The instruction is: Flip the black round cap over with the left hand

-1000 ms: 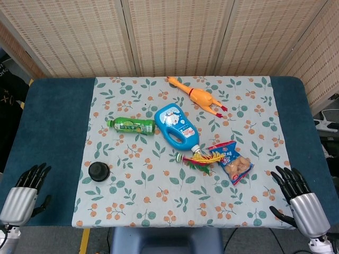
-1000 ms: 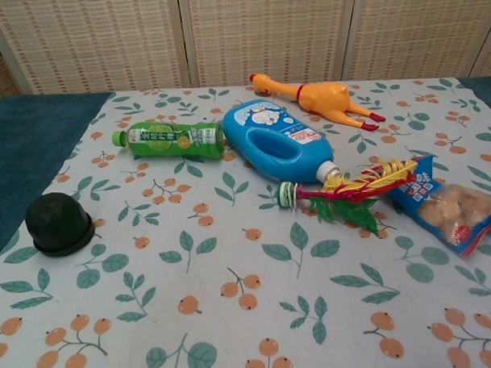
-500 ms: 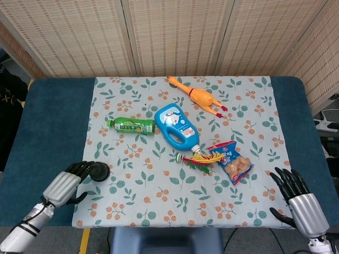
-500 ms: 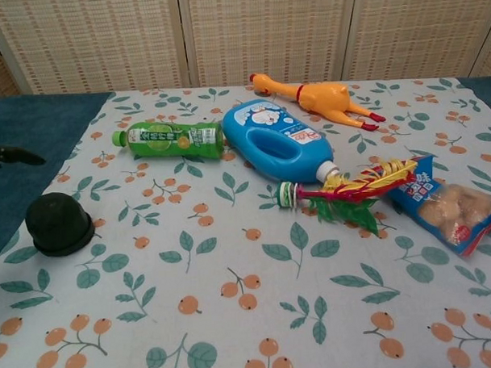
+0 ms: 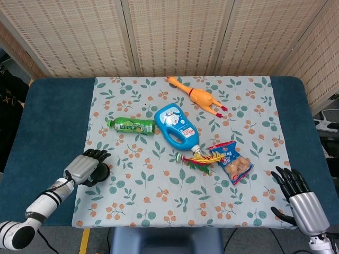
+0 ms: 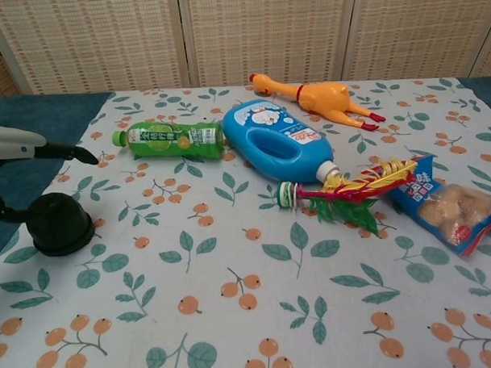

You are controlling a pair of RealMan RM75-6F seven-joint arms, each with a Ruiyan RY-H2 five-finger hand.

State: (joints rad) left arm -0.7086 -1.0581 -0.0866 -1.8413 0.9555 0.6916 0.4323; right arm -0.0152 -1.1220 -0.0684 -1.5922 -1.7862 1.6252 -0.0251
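The black round cap [image 6: 60, 224] sits dome-up near the left edge of the floral cloth. In the head view most of the cap shows from under my left hand [image 5: 85, 166]. That left hand [image 6: 22, 147] is at the cap's left side with its fingers stretched out behind it. Its dark thumb reaches down beside the cap's left flank, and I see no grip on the cap. My right hand [image 5: 304, 203] hovers at the table's front right corner, fingers spread and holding nothing.
A green bottle [image 5: 132, 126] lies behind the cap, with a blue detergent bottle [image 5: 177, 127] to its right. A rubber chicken [image 5: 198, 97] lies at the back. A feathered toy [image 5: 198, 157] and a snack bag [image 5: 235, 163] lie right of centre.
My left hand has travelled from the front left corner up and rightwards to the cap and now covers only a small part of it. The cap and my right hand have stayed put.
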